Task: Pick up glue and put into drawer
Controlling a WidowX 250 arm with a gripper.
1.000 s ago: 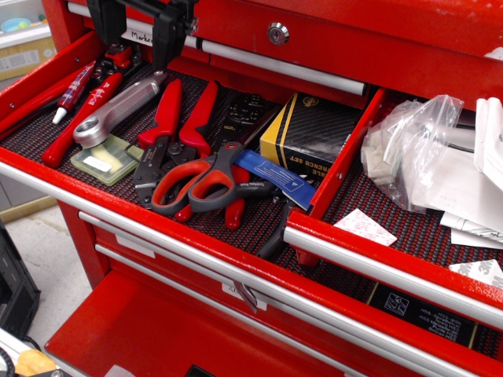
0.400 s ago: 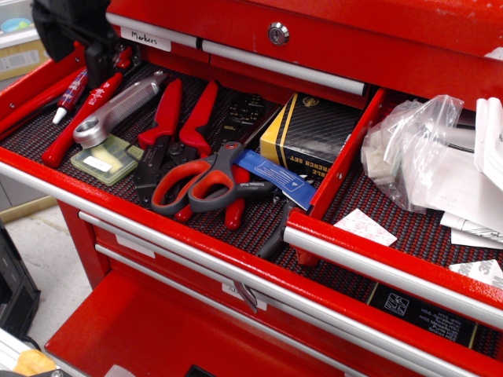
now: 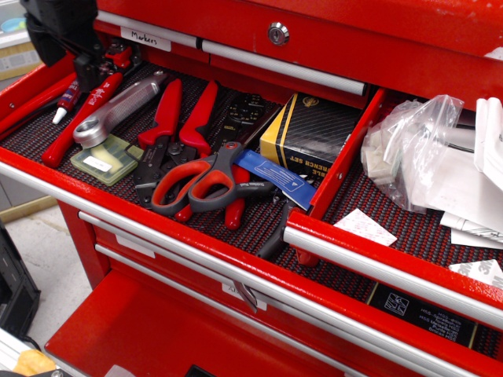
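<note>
Glue (image 3: 66, 100) lies at the far left end of the wide tool drawer (image 3: 31, 129), its white nozzle toward the front, just beside the longer red-handled tool (image 3: 82, 118). None of the carrying is done, by the look of it: you have yet to grasp the tube, lift it out, and take it across to the drawer (image 3: 393, 275) on the right, the one with the silver bar handle (image 3: 377, 271), clear bags (image 3: 413, 149) and white papers (image 3: 365, 226) on dark mesh. Your gripper (image 3: 82, 71) hangs right over the tube's upper end, at the back-left corner, its dark body covering that end. Whether the fingers are apart or closed you cannot tell from this view. The tube lies flat on the liner.
</note>
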